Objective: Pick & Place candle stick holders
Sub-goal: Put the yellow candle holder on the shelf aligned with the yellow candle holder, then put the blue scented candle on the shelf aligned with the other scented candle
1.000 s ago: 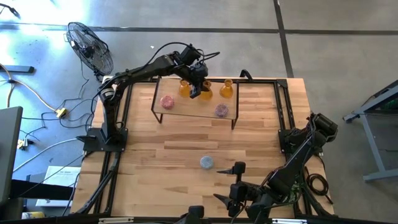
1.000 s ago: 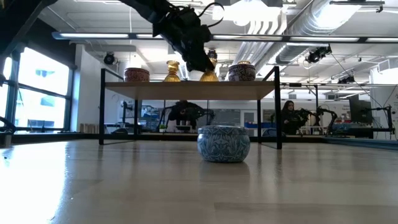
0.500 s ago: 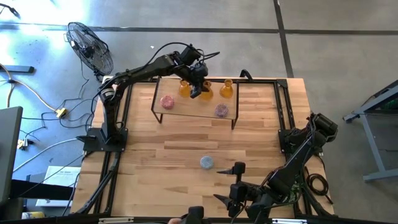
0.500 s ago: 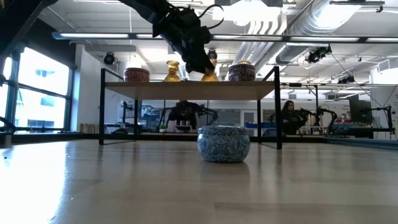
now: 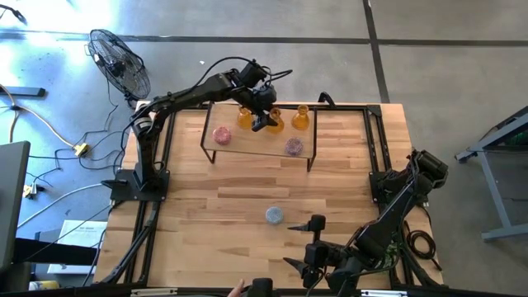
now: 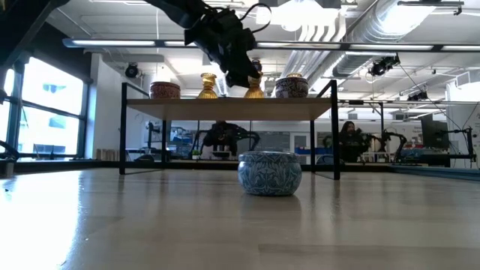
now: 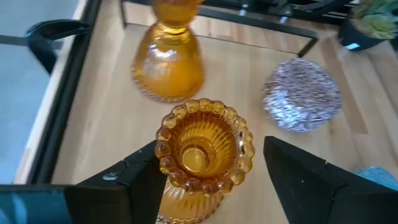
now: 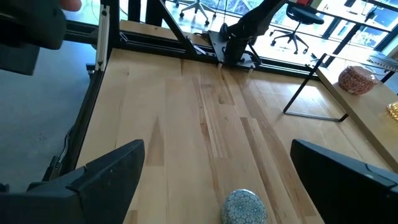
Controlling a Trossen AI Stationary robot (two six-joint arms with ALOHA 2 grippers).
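Three amber flask-shaped holders (image 5: 245, 117) (image 5: 274, 124) (image 5: 300, 117) stand on a low shelf (image 5: 247, 147) at the table's far side. A pink round holder (image 5: 221, 134) and a mauve one (image 5: 294, 147) stand on the shelf too. The light blue holder (image 5: 274, 215) stands on the table (image 6: 269, 172). My left gripper (image 7: 210, 148) is open above the shelf. Its fingers stand on either side of the middle amber holder (image 7: 205, 146), which stands upright on its base. My right gripper (image 8: 214, 180) is open and empty at the near right. My left gripper comes down slanting over the middle amber holder, one finger (image 7: 140, 177) close beside its scalloped rim (image 7: 163, 146) and the other finger (image 7: 298, 171) a little off it. I cannot tell whether either finger touches the glass.
The shelf has a black metal frame with legs (image 6: 122, 127) (image 6: 334, 127). A small green potted plant (image 7: 373, 18) stands past the shelf's right end. Black rails (image 5: 157, 190) run along the table's sides. A fan (image 5: 120, 62) stands off the far left corner.
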